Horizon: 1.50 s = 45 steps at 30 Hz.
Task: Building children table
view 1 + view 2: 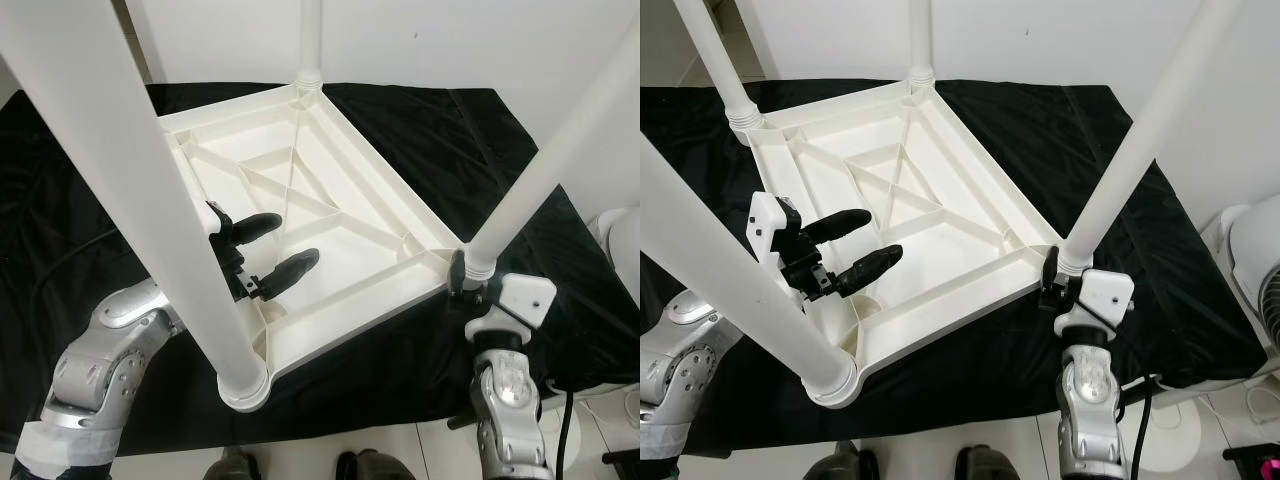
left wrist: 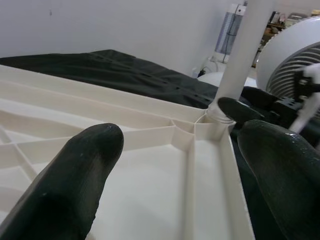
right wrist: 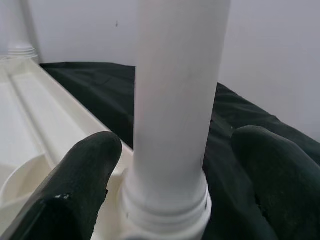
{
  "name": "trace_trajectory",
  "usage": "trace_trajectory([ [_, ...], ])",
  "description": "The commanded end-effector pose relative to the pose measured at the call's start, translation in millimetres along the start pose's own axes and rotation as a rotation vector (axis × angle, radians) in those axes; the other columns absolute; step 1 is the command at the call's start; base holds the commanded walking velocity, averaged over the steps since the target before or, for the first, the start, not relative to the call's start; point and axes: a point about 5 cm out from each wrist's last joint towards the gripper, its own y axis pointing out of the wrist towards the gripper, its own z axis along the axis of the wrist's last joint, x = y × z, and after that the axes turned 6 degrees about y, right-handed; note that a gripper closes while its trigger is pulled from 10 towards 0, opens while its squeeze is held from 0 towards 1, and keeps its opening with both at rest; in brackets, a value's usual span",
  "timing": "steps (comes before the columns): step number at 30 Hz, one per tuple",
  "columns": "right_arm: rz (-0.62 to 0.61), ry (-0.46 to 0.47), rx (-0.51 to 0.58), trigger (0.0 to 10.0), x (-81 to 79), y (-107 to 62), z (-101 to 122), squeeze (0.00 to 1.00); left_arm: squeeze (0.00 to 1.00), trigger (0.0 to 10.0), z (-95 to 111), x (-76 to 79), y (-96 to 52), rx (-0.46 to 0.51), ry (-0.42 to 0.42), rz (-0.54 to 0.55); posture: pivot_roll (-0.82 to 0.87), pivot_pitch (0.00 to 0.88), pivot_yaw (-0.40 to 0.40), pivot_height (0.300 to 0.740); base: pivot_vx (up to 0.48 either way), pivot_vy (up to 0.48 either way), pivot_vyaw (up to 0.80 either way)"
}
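Observation:
A white plastic table top (image 1: 335, 205) lies upside down on a black cloth (image 1: 1070, 130), ribbed underside up. White legs stand in its corners: near left (image 1: 150, 200), near right (image 1: 1130, 150), far right (image 1: 310, 40), far left (image 1: 715, 60). My left gripper (image 1: 883, 234) hovers open over the ribbed inside, just beside the near-left leg; its fingers (image 2: 75, 185) hold nothing. My right gripper (image 1: 1065, 268) straddles the base of the near-right leg (image 3: 175, 100), open, with a small gap between each finger (image 3: 80, 190) and the leg.
A white fan (image 1: 1252, 265) stands on the floor at the right, close to my right arm, with cables (image 1: 1160, 410) beside it. A white wall runs behind the cloth. My feet (image 1: 980, 465) sit at the cloth's near edge.

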Motion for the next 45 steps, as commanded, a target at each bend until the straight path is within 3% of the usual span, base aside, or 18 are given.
trace_trajectory([
  [1, -0.025, -0.018, -0.035, 10.0, 3.9, 1.8, -7.2, 0.00, 0.00, 10.0, 1.4, 13.0, -0.1, 0.017, -0.016, -0.171, -0.05, 0.096, 0.013, 0.740, 0.000, 0.000, 0.00],
  [10, 0.007, -0.014, -0.040, 10.0, -3.5, 46.1, -9.4, 0.00, 0.00, 10.0, 4.4, 26.4, 0.4, 0.051, -0.068, -0.240, -0.04, 0.079, 0.005, 0.740, 0.000, 0.000, 0.00],
  [18, 0.040, -0.027, -0.029, 10.0, -6.5, 66.3, -5.7, 0.00, 0.00, 10.0, 11.4, 32.2, -0.9, 0.085, -0.108, -0.293, -0.04, 0.084, 0.006, 0.740, 0.000, 0.000, 0.00],
  [21, 0.101, -0.001, -0.054, 10.0, -17.7, 79.6, -6.0, 0.00, 0.00, 10.0, 16.7, 38.8, -5.3, 0.098, -0.134, -0.339, -0.03, 0.086, 0.000, 0.740, 0.000, 0.000, 0.00],
  [32, 0.245, 0.037, -0.118, 10.0, -45.6, 99.0, -12.6, 0.00, 0.00, 10.0, 26.2, 49.8, -8.8, 0.119, -0.177, -0.375, -0.02, 0.094, -0.017, 0.740, 0.000, 0.000, 0.00],
  [45, 0.215, 0.049, -0.146, 10.0, -30.7, 125.5, -6.9, 0.00, 0.00, 10.0, 26.2, 53.4, -6.8, 0.114, -0.194, -0.386, -0.03, 0.103, -0.010, 0.740, 0.000, 0.000, 0.00],
])
